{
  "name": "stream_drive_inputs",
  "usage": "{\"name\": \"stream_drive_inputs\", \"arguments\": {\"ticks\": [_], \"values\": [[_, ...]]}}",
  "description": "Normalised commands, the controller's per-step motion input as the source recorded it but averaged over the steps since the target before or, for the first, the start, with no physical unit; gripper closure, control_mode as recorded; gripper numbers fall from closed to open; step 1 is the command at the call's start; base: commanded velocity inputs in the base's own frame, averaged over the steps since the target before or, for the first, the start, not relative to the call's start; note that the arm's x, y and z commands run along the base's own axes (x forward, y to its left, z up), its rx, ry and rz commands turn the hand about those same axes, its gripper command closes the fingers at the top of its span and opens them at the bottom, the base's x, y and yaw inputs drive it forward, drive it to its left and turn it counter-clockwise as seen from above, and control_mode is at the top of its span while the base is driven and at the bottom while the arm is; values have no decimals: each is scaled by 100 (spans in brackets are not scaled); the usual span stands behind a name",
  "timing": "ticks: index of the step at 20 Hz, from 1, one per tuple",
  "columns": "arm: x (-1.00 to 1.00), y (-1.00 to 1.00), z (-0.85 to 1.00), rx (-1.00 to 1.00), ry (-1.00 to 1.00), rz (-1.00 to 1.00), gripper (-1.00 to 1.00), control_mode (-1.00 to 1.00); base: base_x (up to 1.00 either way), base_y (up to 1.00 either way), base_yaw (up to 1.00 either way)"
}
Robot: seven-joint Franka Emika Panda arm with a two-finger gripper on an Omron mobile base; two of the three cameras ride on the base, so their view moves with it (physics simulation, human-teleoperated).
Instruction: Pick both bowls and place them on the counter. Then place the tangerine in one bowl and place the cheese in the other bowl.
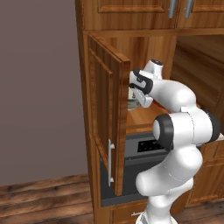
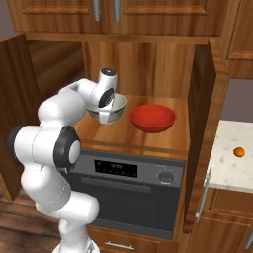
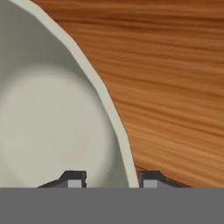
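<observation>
My gripper reaches into the open cabinet and is shut on the rim of the pale cream-grey bowl. In the hand view one fingertip is inside the pale bowl and the other outside it, with the rim between them at the gripper. The bowl looks slightly tilted over the wooden shelf. To its right the red bowl rests on the same shelf. The tangerine lies on the speckled counter at the far right. The cheese is out of view.
Two cabinet doors stand open, one on the left and one on the right between shelf and counter. A dark oven sits under the shelf. Closed upper cabinets hang above.
</observation>
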Motion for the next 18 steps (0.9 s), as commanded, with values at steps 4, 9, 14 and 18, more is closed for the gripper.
{"name": "stream_drive_inputs", "arguments": {"ticks": [4, 9, 14, 18], "values": [[-18, 1, -21, 4, 0, -1, 100, -100, 0, 0, 0], [-48, 0, -1, 9, 0, 0, 100, -100, 0, 0, 0], [-58, 0, 19, 3, 0, 0, 100, -100, 0, 0, 0], [-54, 0, 31, 0, -3, 0, 100, -100, 0, 0, 0]]}}
